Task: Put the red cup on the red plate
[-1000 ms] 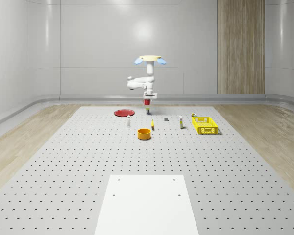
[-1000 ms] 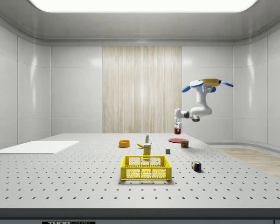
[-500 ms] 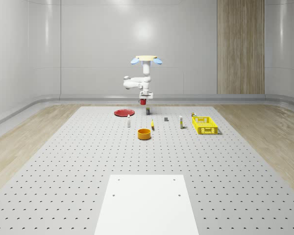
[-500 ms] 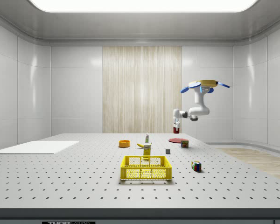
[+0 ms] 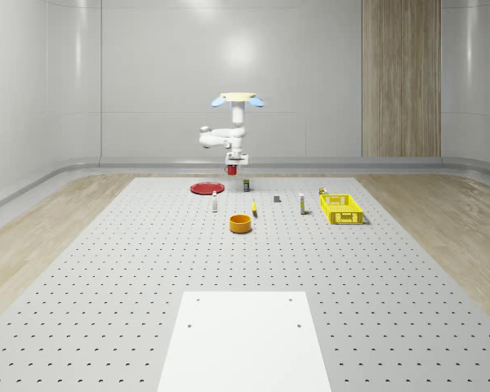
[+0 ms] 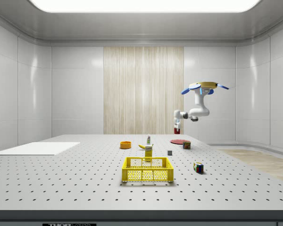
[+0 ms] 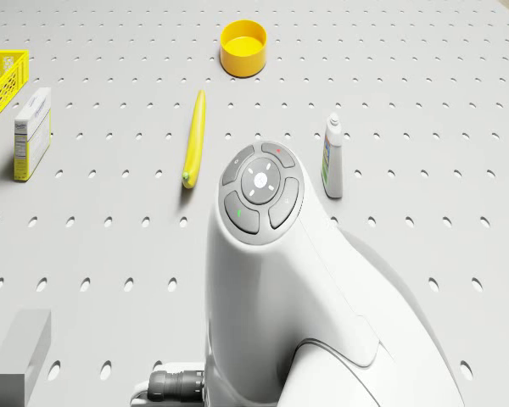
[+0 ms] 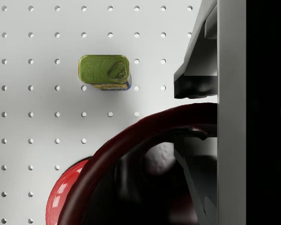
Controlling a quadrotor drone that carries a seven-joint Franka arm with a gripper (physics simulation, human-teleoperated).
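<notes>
Drone [image 5: 238, 100] hovering over the bench's far edge. Gripper [image 5: 234, 164] clamped on the cup [image 5: 233, 170], held in the air just beside the plate [image 5: 206, 189], toward the tin [image 8: 104, 72]. Plate lying flat near that far edge.

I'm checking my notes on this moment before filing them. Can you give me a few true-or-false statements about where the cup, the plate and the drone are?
1. The gripper holds the red cup in the air. True.
2. The red cup already stands on the red plate. False: it hangs above the table, beside the plate.
3. The drone rests on the table. False: it hovers above the table's far end.
4. A green tin lies on the table below the gripper. True.
5. The yellow bowl sits inside the yellow basket. False: it stands apart on the table.
</notes>
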